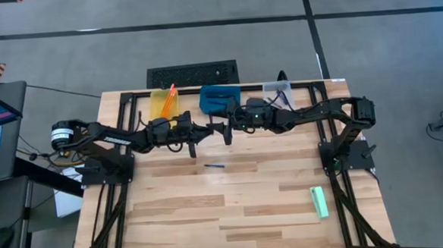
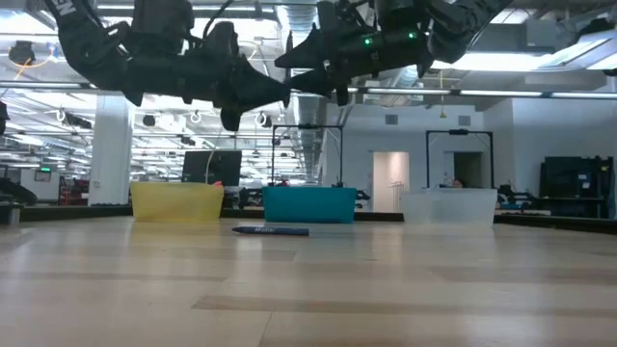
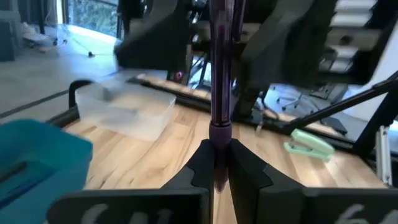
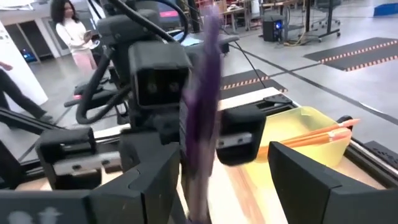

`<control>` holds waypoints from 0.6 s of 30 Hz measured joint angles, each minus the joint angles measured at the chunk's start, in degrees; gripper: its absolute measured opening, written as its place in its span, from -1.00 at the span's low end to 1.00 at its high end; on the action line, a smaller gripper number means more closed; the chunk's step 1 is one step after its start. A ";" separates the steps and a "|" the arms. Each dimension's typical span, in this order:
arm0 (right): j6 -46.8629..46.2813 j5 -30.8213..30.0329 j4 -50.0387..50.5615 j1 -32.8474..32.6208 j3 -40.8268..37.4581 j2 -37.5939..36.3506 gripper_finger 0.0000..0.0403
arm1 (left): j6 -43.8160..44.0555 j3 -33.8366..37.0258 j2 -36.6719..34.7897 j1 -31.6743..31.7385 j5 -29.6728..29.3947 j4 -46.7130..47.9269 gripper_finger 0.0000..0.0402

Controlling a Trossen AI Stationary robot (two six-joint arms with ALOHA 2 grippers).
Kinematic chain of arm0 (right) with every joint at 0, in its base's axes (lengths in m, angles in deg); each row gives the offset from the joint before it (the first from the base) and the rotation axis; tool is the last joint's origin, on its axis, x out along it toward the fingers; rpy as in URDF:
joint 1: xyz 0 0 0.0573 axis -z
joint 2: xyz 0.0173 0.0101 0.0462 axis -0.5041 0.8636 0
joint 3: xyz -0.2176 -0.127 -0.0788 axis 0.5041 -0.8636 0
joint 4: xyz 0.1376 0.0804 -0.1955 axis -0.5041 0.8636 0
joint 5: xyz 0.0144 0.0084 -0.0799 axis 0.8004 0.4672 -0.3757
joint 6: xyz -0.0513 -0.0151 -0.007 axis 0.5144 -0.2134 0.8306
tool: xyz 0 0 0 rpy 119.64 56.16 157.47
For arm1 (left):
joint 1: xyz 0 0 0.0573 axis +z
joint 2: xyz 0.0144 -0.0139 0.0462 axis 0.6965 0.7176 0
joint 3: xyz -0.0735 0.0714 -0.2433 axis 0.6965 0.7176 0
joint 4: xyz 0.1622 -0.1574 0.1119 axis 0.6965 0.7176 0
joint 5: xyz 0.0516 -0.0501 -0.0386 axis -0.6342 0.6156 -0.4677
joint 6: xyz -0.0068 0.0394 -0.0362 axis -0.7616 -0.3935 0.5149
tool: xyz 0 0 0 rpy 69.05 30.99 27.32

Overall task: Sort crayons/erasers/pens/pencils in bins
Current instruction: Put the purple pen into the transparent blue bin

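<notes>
My left gripper (image 1: pixel 192 138) and right gripper (image 1: pixel 226 130) face each other above the table's far middle. The left gripper (image 3: pixel 217 149) is shut on a purplish pen (image 3: pixel 219 68). The right gripper (image 4: pixel 224 177) is open, and its fingers stand on either side of that pen (image 4: pixel 202 106); I cannot tell if they touch it. A dark blue pen (image 1: pixel 214 165) lies flat on the table. The mint-green stapler (image 1: pixel 319 202) lies near the right front. Orange pencils (image 1: pixel 170 96) stand slanted in the yellow bin (image 1: pixel 162 106). The blue bin (image 1: pixel 220 99) and clear bin (image 1: pixel 277 89) stand beside it. My left gripper pinches the purplish pen between its two fingers near one end of the stick (image 3: pixel 219 134). The fingers lie across the pen. Most of the pen's length sticks out to one side of the fingers. The pen is lifted clear of the table.
The three bins stand in a row along the far edge. A dark flat object (image 1: pixel 192 72) lies beyond the table. A person (image 4: pixel 71 31) stands in the room beyond the table. Bare wood lies across the table's near half (image 1: pixel 211 216).
</notes>
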 joint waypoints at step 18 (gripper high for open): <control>1.88 1.11 0.37 -0.02 0.00 0.00 -0.87 | 0.28 -0.15 2.12 0.07 -1.09 -1.40 -0.90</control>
